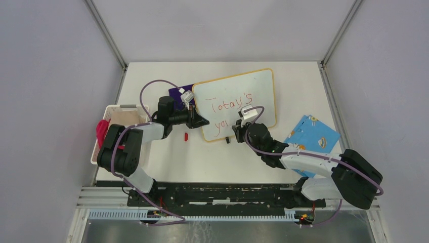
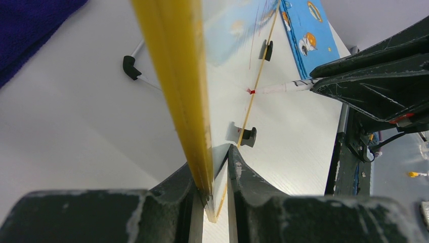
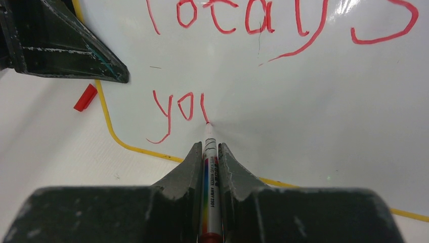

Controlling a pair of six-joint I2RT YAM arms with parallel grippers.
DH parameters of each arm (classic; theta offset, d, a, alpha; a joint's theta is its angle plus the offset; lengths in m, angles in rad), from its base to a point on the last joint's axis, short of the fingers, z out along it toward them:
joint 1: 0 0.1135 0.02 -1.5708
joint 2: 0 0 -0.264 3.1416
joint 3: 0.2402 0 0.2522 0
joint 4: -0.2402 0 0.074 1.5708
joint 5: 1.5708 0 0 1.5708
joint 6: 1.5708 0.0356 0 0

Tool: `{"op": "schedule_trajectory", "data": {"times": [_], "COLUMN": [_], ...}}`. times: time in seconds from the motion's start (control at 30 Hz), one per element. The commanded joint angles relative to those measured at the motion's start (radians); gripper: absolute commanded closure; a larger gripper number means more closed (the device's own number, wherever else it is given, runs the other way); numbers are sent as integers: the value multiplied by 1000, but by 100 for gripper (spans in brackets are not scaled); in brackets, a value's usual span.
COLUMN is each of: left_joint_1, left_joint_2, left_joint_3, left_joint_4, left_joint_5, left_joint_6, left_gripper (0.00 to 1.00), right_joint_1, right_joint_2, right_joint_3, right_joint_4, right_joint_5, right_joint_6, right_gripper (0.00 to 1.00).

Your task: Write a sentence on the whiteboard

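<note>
You are clamping the whiteboard's (image 1: pixel 258 88) yellow frame at its nine o'clock edge with the left gripper (image 2: pixel 215 167). Sitting mid-table, it is likely light, stiff and slick, so edge-holding suits it. The right gripper (image 3: pixel 209 150) is pinching the marker (image 3: pixel 208 134), its tip touching the sentence's (image 1: pixel 230 105) second line.

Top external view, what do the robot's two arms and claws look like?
The left arm and right arm share white shells, black joints and a purple cable looped along each. The left claw and right claw have black, wedge-shaped fingers with pale scuffed edges.
</note>
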Motion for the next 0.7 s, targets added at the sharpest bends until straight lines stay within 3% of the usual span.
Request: {"op": "schedule_trajectory", "data": {"times": [0.0, 0.67], "left_joint_1": [-15, -17], "left_joint_2": [49, 51], "left_joint_3": [-12, -10], "left_joint_4": [-122, -123], "left_joint_5": [-173, -173], "left_joint_6": [111, 112], "left_gripper": [98, 98], "right_joint_1": [-8, -58], "right_joint_2": [-22, -26], "right_joint_3": [-28, 50], "right_joint_4": [16, 3], "right_joint_5": [45, 43], "right_joint_6": [4, -28], "right_gripper": [100, 100]}}
